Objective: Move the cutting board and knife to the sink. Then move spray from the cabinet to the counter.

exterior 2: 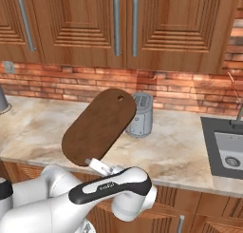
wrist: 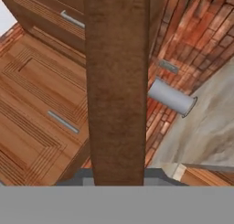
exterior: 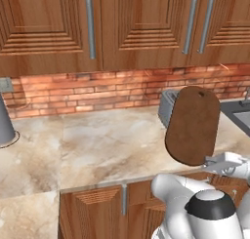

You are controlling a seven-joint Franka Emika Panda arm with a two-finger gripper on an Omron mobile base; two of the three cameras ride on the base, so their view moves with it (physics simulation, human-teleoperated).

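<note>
Bent low at the counter's front edge, white arm reaching forward, gripper clamped tight on the lower end of the cutting board. Board raised steeply above the counter, toaster behind, sink farther right.

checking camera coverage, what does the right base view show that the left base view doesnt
Right base view alone: the sink basin with its drain, and most of the toaster. Left base view alone: more of a grey cylinder on the counter at far left. Both: the cutting board lifted off the counter, held at its lower end by the gripper, and the closed cabinet doors.
</note>
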